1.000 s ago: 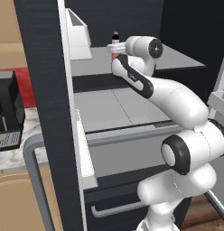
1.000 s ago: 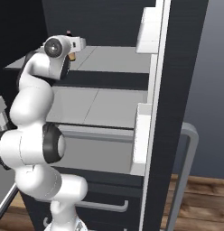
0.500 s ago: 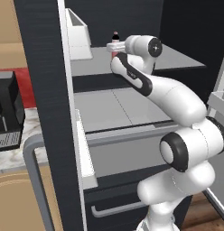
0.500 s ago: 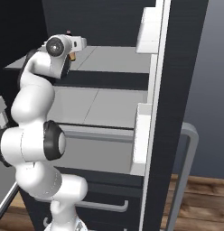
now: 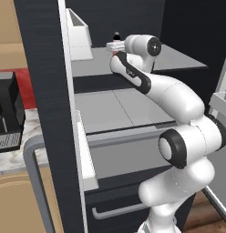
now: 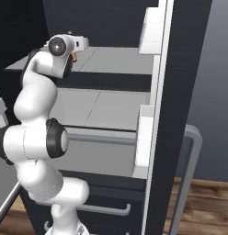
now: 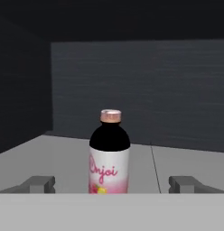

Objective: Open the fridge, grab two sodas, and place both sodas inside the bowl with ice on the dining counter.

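The soda bottle (image 7: pixel 109 153) stood upright on the grey fridge shelf (image 7: pixel 46 155), at 12 o'clock from the spread gripper (image 7: pixel 112 184): dark top, copper cap, white-pink label, untouched.

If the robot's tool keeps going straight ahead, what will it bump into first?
Most likely the soda bottle. It stands upright on the grey fridge shelf, straight ahead between the open tool's fingertips. How far off it is, the hand view cannot tell.
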You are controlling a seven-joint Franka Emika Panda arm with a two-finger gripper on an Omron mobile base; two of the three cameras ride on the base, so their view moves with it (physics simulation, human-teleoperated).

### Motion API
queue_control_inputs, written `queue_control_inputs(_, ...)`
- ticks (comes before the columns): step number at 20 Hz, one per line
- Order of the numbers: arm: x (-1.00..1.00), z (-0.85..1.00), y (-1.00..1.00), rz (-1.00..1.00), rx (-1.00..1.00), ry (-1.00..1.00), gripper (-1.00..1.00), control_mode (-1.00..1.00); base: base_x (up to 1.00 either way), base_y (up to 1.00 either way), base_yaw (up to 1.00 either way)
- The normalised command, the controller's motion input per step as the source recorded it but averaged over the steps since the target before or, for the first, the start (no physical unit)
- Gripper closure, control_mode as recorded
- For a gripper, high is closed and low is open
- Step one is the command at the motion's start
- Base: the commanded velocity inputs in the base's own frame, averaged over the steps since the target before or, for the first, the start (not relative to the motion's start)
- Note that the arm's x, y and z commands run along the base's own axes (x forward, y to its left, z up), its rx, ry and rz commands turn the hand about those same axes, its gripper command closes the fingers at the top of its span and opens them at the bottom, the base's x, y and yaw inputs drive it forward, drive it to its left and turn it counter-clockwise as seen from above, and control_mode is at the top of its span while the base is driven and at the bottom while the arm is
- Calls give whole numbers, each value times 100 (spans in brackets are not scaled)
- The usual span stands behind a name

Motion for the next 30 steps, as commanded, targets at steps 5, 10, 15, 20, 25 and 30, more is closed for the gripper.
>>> queue_control_inputs(5, 14, -1, 6, 0, 0, 0, -100, -100, 0, 0, 0)
queue_control_inputs(10, 12, -3, 6, 0, 0, 0, -100, -100, 0, 0, 0)
queue_control_inputs(15, 13, -3, 1, 0, 0, 0, -100, -100, 0, 0, 0)
queue_control_inputs(20, 15, -4, 6, 0, 0, 0, -100, -100, 0, 0, 0)
queue_control_inputs(25, 16, -7, 7, 0, 0, 0, -100, -100, 0, 0, 0)
queue_control_inputs(30, 14, -10, 2, 0, 0, 2, 100, -100, 0, 0, 0)
